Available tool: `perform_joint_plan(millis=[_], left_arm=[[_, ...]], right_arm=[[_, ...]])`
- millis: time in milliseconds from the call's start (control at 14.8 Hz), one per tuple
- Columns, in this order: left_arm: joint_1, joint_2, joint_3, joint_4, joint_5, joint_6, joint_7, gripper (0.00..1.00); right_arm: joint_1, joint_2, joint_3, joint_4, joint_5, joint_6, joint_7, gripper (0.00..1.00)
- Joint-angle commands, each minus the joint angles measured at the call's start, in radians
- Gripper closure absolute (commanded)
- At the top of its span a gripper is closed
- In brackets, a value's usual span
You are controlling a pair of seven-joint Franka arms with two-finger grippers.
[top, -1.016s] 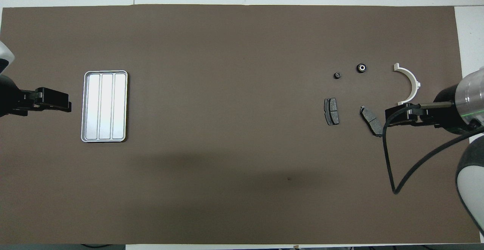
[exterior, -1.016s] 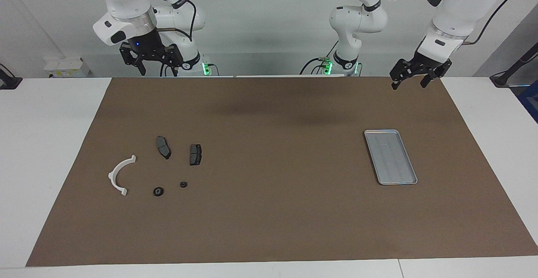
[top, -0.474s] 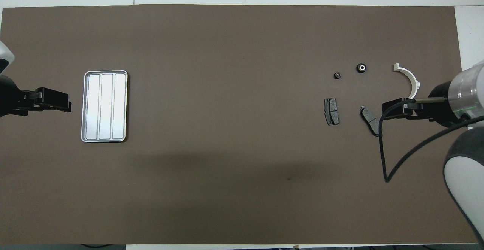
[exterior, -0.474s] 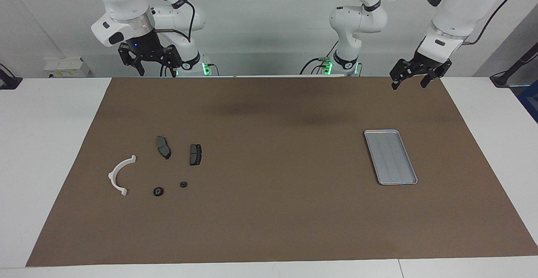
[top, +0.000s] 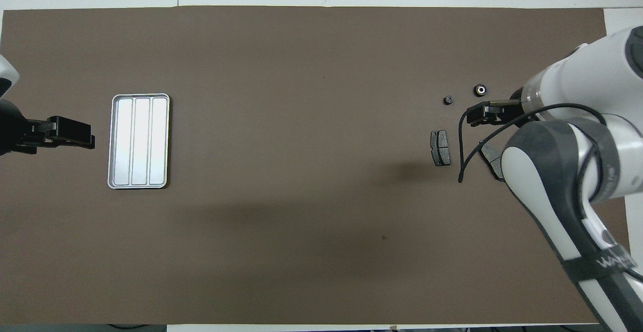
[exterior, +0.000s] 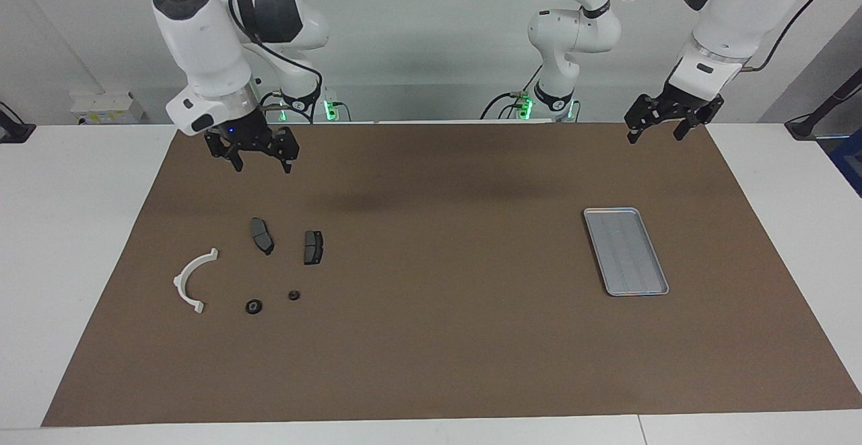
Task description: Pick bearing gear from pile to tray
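Observation:
The pile lies toward the right arm's end of the brown mat. It holds a white half-ring bracket [exterior: 192, 280], two dark brake pads [exterior: 261, 235] [exterior: 313, 246], the bearing gear [exterior: 253, 306] [top: 480, 90], which is black and round with a pale hub, and a smaller black round piece [exterior: 293, 295] [top: 447, 100]. My right gripper [exterior: 262, 165] [top: 471, 116] hangs open and empty in the air over the mat by the brake pads, touching nothing. In the overhead view its arm hides the bracket and part of one pad [top: 492, 162]. The silver tray [exterior: 626, 250] [top: 139, 141] lies empty toward the left arm's end.
My left gripper [exterior: 654, 134] [top: 85, 138] waits open in the air, over the mat's edge near the tray. The brown mat [exterior: 438, 337] covers most of the white table. A black cable [top: 464, 146] loops down from the right arm's wrist.
The right arm has swung out from its base over the mat and come down toward the pile, its gripper still open. The left arm, the tray and the parts have not moved.

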Motion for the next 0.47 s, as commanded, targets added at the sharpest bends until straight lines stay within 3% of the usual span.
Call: perform_joint_plan(millis=[0, 203, 407], left_arm=[[-0.003, -0.008, 0.005, -0.009, -0.004, -0.004, -0.003, 0.0], [-0.003, -0.008, 0.005, -0.009, -0.004, -0.004, -0.003, 0.0], [-0.003, -0.008, 0.005, -0.009, -0.004, -0.003, -0.003, 0.0]], right_arm=[[-0.001, 0.128, 0.004, 0.02, -0.029, 0.128, 0.086, 0.0], [-0.001, 0.222, 0.004, 0.048, -0.063, 0.227, 0.167, 0.0], [0.002, 0.319, 0.004, 0.13, -0.086, 0.229, 0.263, 0.0]])
